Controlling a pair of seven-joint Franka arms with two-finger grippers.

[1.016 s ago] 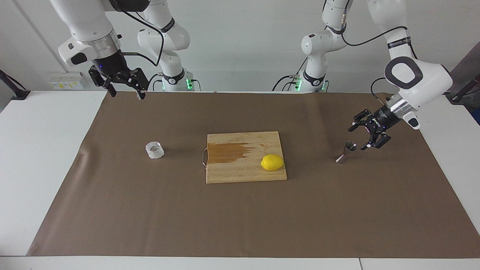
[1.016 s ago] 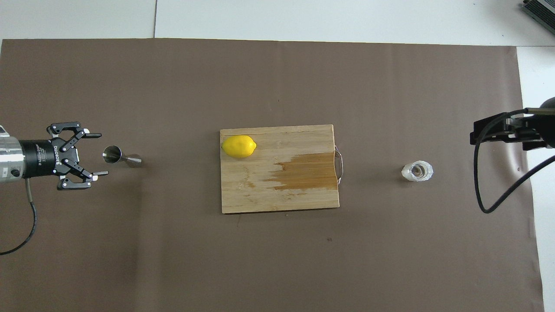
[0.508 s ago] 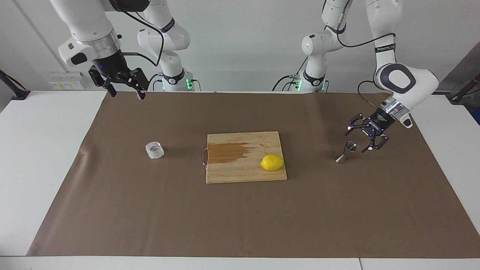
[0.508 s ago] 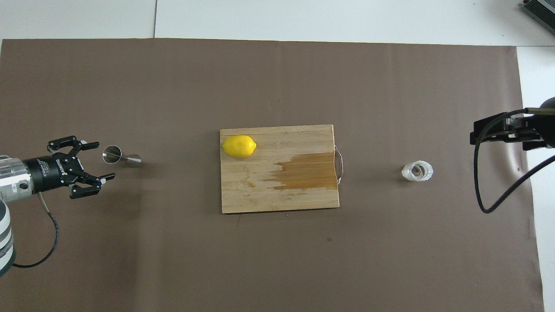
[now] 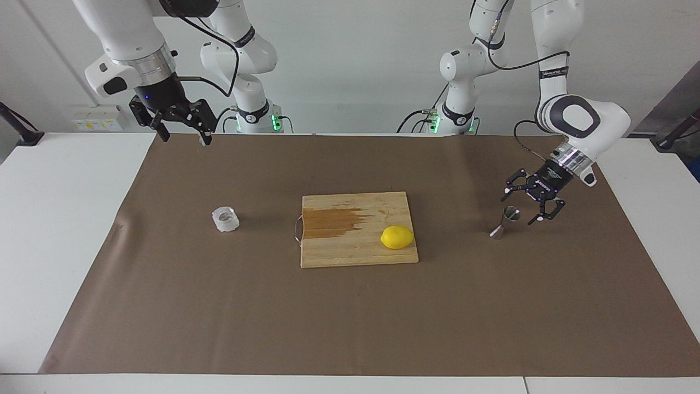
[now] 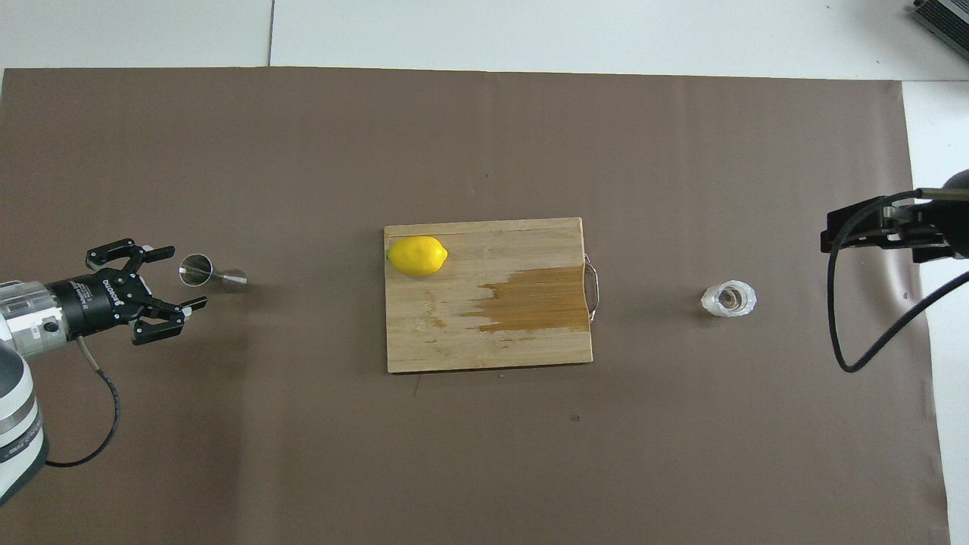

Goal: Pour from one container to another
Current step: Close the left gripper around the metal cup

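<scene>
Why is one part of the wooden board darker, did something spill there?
Maybe. The cutting board has a dark, ragged-edged patch by its metal handle; it looks wet or stained. The lemon lies off it.

The right gripper (image 6: 878,227) at the right arm's end of the tabletop is cut off by the overhead view's edge; only its dark body and cable show there. The left arm's upper links leave both views. What the glass cup (image 5: 226,219) and steel jigger (image 5: 506,221) contain is too small to tell.
</scene>
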